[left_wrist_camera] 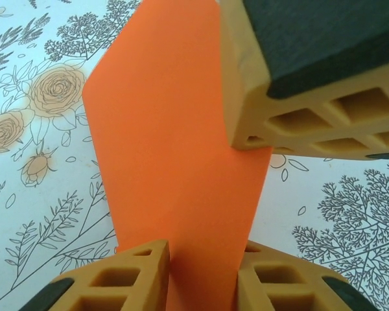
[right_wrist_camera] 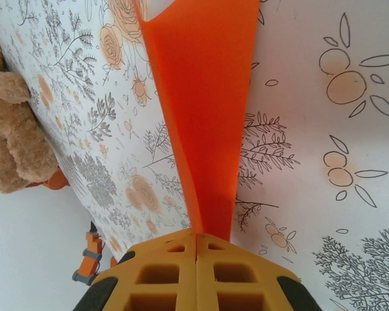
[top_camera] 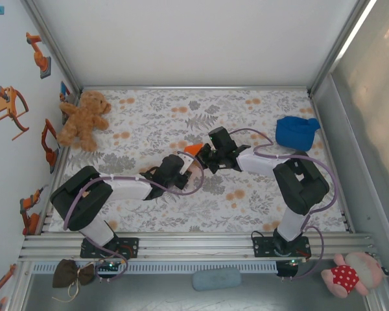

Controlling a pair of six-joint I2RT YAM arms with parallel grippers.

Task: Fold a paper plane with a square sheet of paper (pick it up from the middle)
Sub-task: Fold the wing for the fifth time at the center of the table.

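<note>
In the top view, my left gripper and right gripper cover the orange paper except one small tip. In the left wrist view it runs off the top and bottom edges, and one right finger hides its upper corner. In the right wrist view its lower end vanishes between my closed fingers, and the left edge cuts the teddy bear.

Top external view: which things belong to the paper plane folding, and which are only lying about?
Belong to the job:
- orange paper
- right gripper, shut on the paper
- left gripper, around the paper

Lying about:
- teddy bear
- blue cloth
- pink spotted toy
- brown pouch
- grey-blue pad
</note>
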